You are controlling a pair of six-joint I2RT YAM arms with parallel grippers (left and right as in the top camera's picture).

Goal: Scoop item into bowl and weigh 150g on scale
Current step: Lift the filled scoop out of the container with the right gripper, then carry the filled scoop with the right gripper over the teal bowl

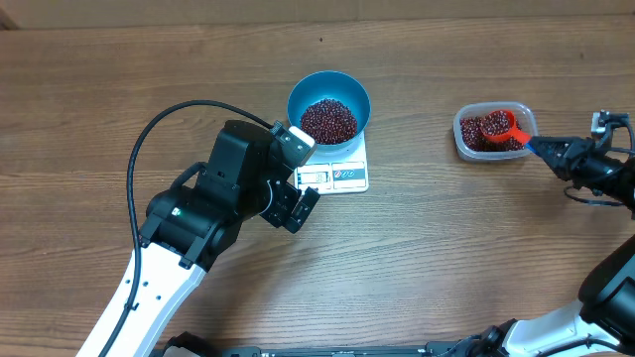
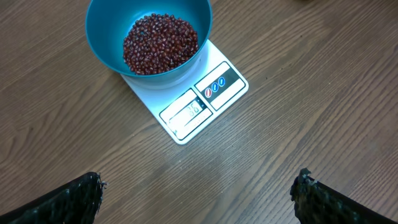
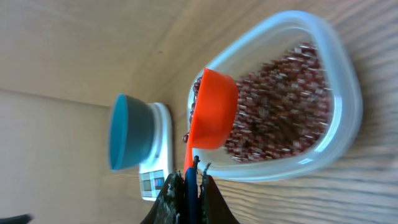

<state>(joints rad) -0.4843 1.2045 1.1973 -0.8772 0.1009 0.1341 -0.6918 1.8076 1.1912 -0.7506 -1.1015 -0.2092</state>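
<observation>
I'm clamping my right gripper (image 1: 556, 151) tight on the orange scoop (image 1: 501, 127), loaded over the tub (image 1: 463, 140) well apart from the scale (image 1: 332, 176), left gripper (image 1: 296, 206) hanging spread wide, empty, beside that scale; bowl (image 1: 296, 99) on it is already holding beans (image 1: 328, 120), more scooping likely remaining.

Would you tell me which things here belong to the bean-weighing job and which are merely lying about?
In the job: beans; blue bowl; scale; clear tub; orange scoop; right fingers, shut on the scoop's handle.
Just there: left fingers, open and empty; black cable on the left arm.
</observation>
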